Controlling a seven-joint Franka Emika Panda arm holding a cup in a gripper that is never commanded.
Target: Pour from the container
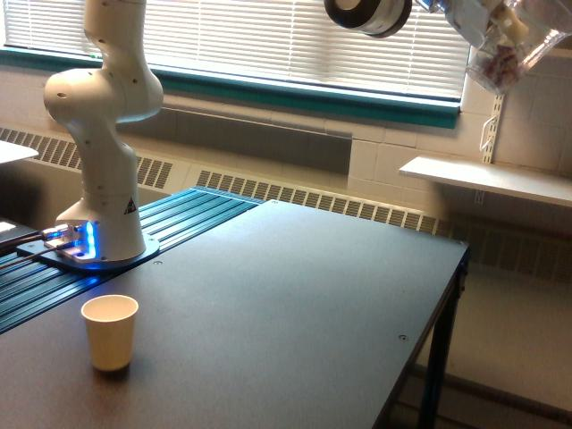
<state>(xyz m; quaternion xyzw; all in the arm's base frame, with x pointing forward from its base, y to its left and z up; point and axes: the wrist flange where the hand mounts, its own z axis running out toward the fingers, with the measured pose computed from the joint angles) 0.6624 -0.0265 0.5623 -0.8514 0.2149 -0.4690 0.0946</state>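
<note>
The container (505, 49), a clear rounded jar with pinkish-brown and white pieces inside, hangs tilted at the top right of the exterior view, high above and beyond the table's far right corner. My gripper (478, 20) is shut on it, mostly cut off by the top edge of the frame. A cream paper cup (110, 332) stands upright and open on the dark table (295, 304) near the front left, far from the container.
The arm's white base (98, 237) with blue lights stands at the left on a ribbed blue-black strip (179, 223). A white wall shelf (487, 179) sits to the right, past the table's right edge (451, 295). Window blinds and a radiator run behind.
</note>
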